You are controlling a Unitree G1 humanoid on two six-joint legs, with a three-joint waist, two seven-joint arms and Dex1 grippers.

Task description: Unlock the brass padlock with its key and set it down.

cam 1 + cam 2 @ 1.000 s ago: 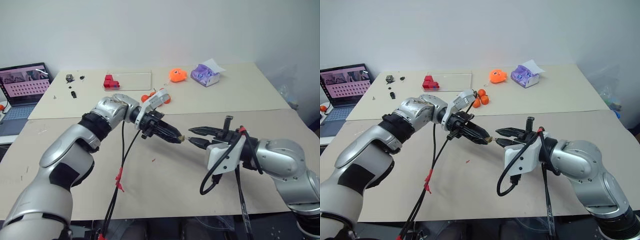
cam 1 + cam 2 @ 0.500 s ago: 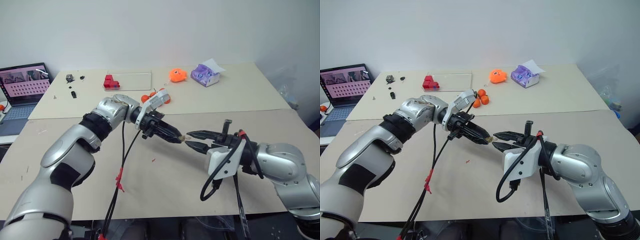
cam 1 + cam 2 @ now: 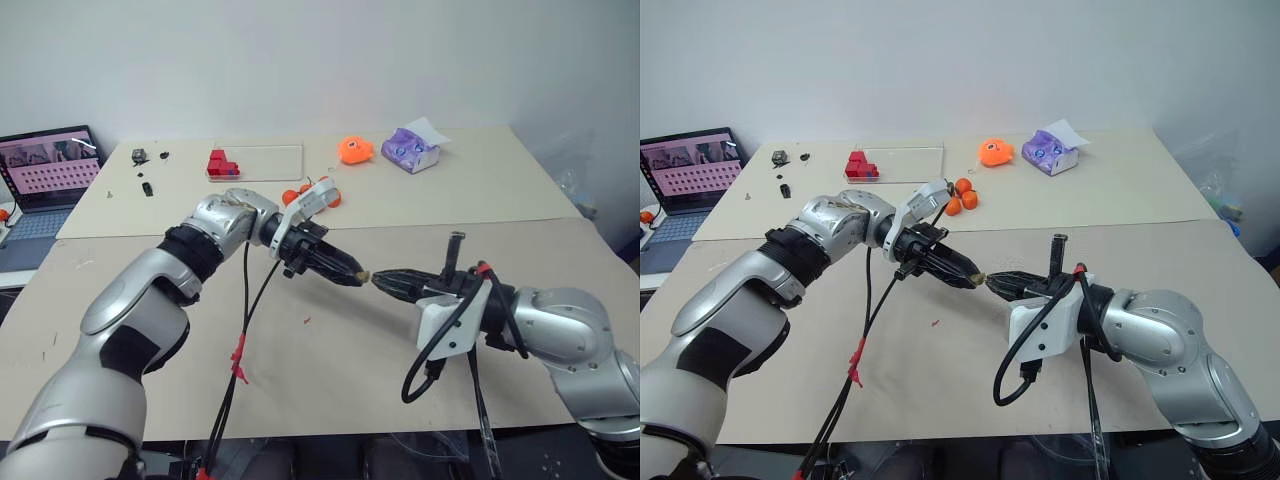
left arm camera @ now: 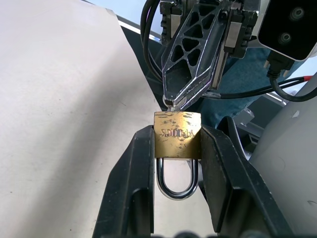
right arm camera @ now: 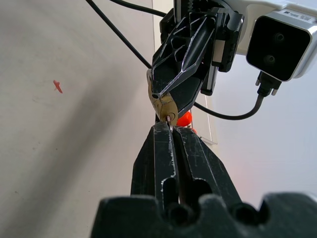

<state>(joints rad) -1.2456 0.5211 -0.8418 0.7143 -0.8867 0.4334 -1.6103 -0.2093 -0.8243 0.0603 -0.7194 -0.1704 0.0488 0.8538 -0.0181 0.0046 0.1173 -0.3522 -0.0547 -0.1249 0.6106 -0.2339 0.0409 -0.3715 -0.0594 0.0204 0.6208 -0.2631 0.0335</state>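
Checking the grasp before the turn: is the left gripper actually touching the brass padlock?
Touching. In the left wrist view the left gripper has both fingers pressed flat against the sides of the brass padlock, with no gap either side.

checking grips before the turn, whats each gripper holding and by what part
Left gripper: padlock, by its body's sides. Right gripper: shut on the key at the keyhole.

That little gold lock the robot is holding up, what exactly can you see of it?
The brass padlock is a small golden block, scuffed, with letters stamped on its face. Its silver U-shaped shackle looks seated in the body and hangs back between the left gripper's two black fingers, which clamp the block's sides above the table. The right gripper, shut, meets the far end, where a thin silver key sticks out.
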